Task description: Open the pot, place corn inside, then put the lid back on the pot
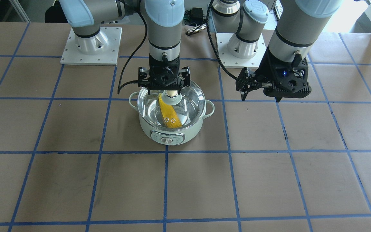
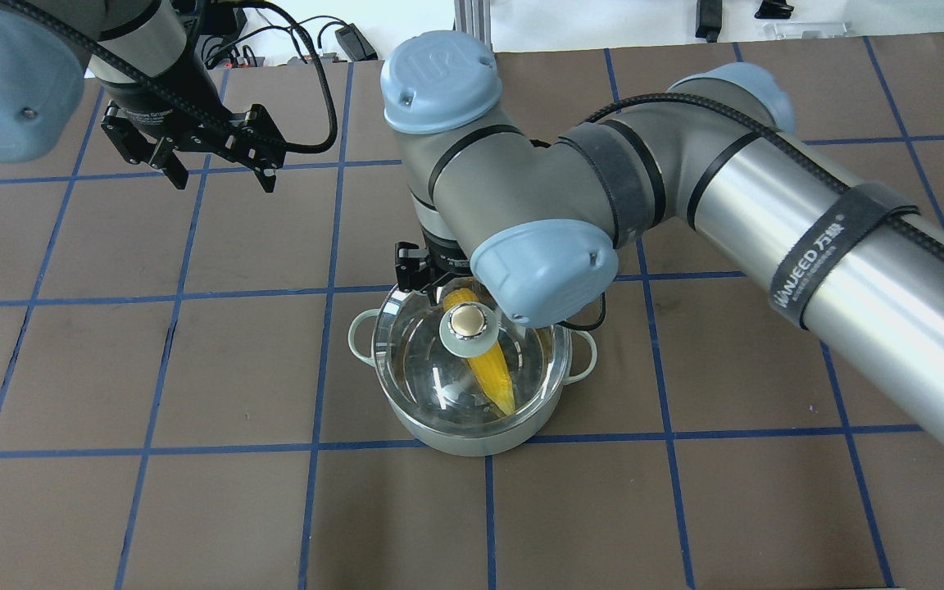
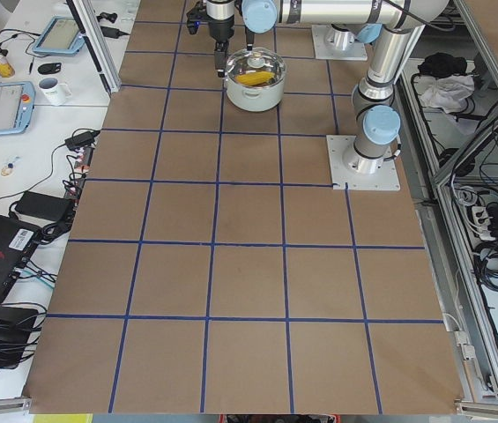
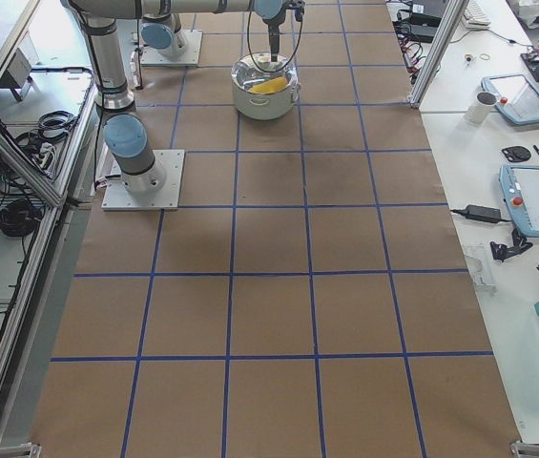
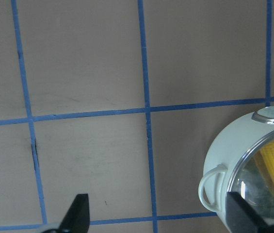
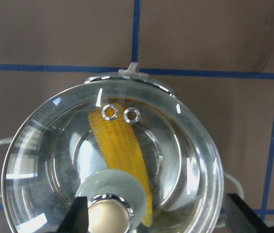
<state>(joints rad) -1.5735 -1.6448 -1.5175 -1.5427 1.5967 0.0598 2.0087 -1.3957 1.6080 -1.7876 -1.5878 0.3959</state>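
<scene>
The mint-green pot [image 1: 159,132] stands on the table with the corn [image 1: 167,111] lying inside it. The glass lid [image 1: 190,103] sits on the pot's rim, cream knob [image 1: 172,93] on top. My right gripper [image 1: 165,89] hangs just above the knob with its jaws wide open and empty. In the right wrist view the fingertips [image 6: 78,218] flank the knob [image 6: 106,213] over the lid [image 6: 185,145] and corn [image 6: 120,141]. My left gripper [image 1: 261,98] is open and empty, off to the pot's side. Its wrist view shows the pot [image 5: 224,155] at the right edge.
Brown table with a blue tape grid. The two arm base plates [image 1: 90,48] stand at the robot's side. The right arm's wrist [image 2: 537,270] hangs over the pot's far side in the overhead view. Operator desks with tablets [image 4: 536,196] lie beyond the table's edge.
</scene>
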